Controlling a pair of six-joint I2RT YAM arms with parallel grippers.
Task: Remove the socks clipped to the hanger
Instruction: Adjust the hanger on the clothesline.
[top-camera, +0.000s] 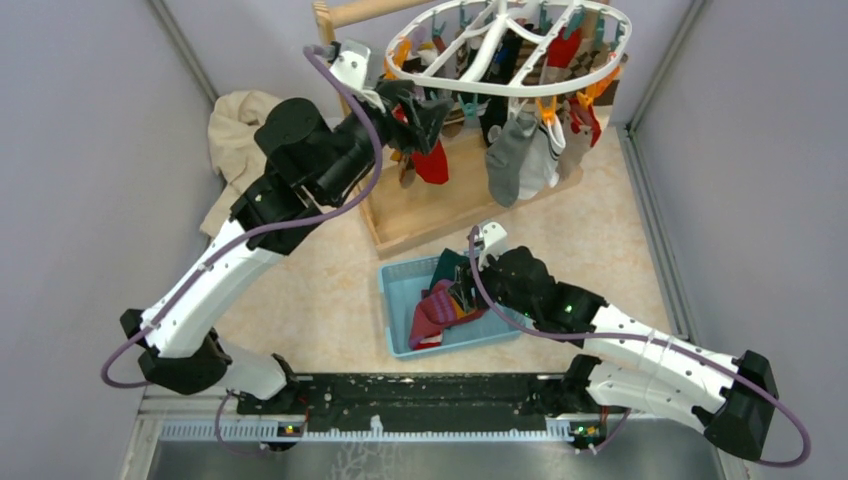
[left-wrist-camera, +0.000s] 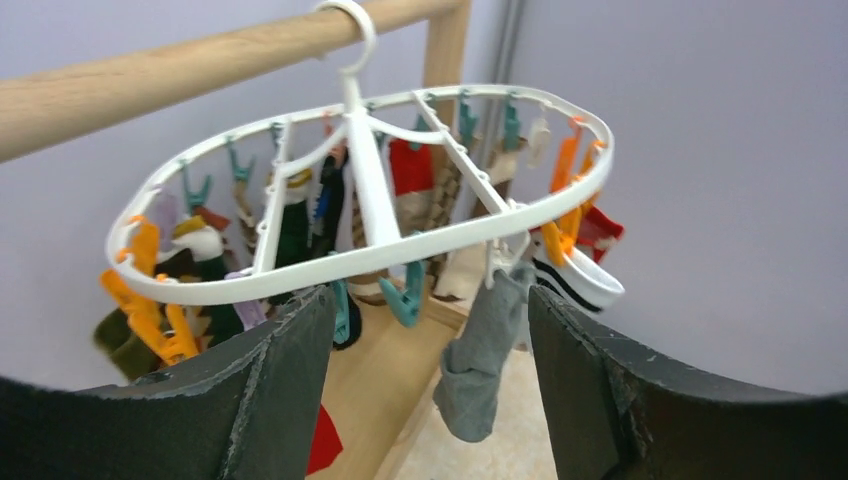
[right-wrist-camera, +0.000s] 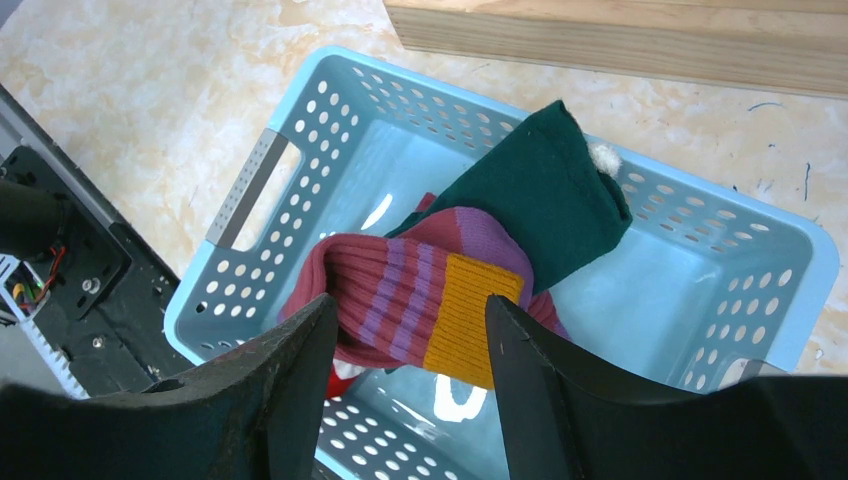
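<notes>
Left gripper (left-wrist-camera: 430, 300) sits just below and in front of the hanger (left-wrist-camera: 372, 190), jaws spread wide with nothing in them. The grey sock (left-wrist-camera: 480, 350) dangles from a clip on the near rim, lined up with the gap between the fingers but a bit beyond them (not touching, as far as I can see). More socks (left-wrist-camera: 410, 170) hang further back. Right gripper (right-wrist-camera: 410, 310) hovers over the blue basket (right-wrist-camera: 300, 120), jaws partly apart and empty, with a striped sock (right-wrist-camera: 380, 285) and a green sock (right-wrist-camera: 545, 190) lying right underneath.

One hanger (left-wrist-camera: 368, 180), one basket (right-wrist-camera: 340, 110)
</notes>
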